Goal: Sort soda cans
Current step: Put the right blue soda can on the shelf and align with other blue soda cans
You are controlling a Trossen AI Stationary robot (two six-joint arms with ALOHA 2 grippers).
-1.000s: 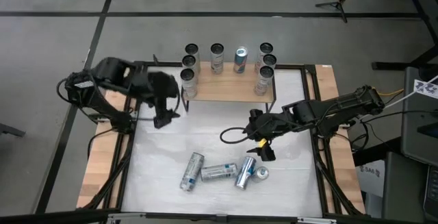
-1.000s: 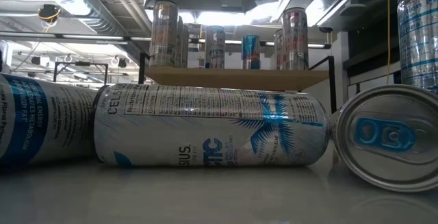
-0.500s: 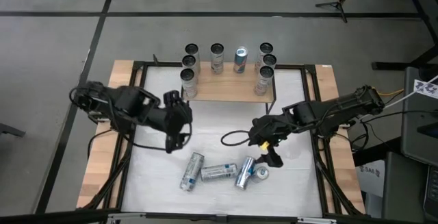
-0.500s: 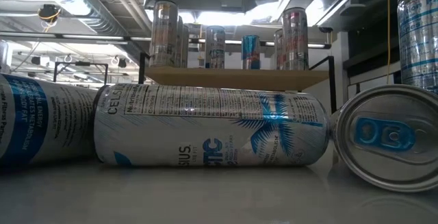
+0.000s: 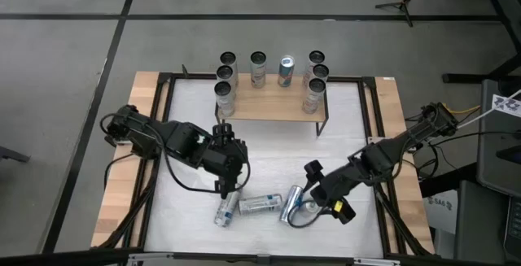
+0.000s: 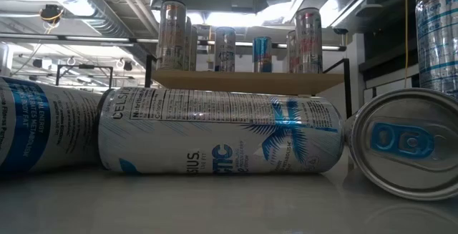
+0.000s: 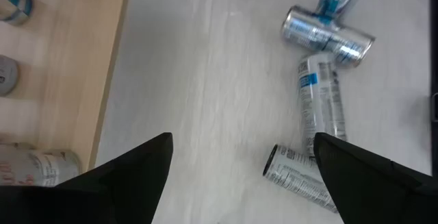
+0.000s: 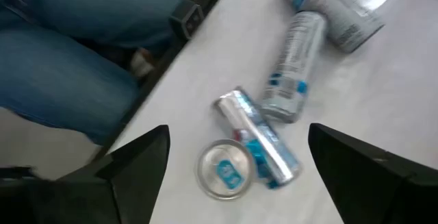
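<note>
My left tool [image 5: 225, 186] hangs high over the white surface [image 5: 269, 140] with its two fingers [image 7: 130, 172] spread wide and nothing between them. Well below its tips lies the nearest fallen can [image 5: 227, 204], a silver one with a blue label, on its side; in my left wrist view this can [image 7: 301, 181] sits right by one fingertip, though they do not touch. Beyond it, farther from my left tool, a second can [image 5: 260, 204] lies flat and crosswise, and the same can fills the middle of the low view [image 6: 222, 130], label side showing.

My right tool [image 5: 319, 194] is high over the other end of that cluster, fingers [image 8: 133, 162] also parted and holding nothing. Below it lies a third can [image 5: 291, 204] on its side, and touching that one is a can seen top-on [image 5: 310, 207], its silver lid with a blue tab showing in my right wrist view [image 8: 224, 170]. In the low view the third can's lid [image 6: 404, 142] faces the camera.

Well away from both tools, on the wooden shelf [image 5: 273, 106] at the far end of the surface, eight cans [image 5: 258, 68] stand upright in a loose arc, one of them blue [image 5: 286, 70].

Past the surface's edge, my right wrist view shows a person's legs in blue jeans [image 8: 75, 59].
</note>
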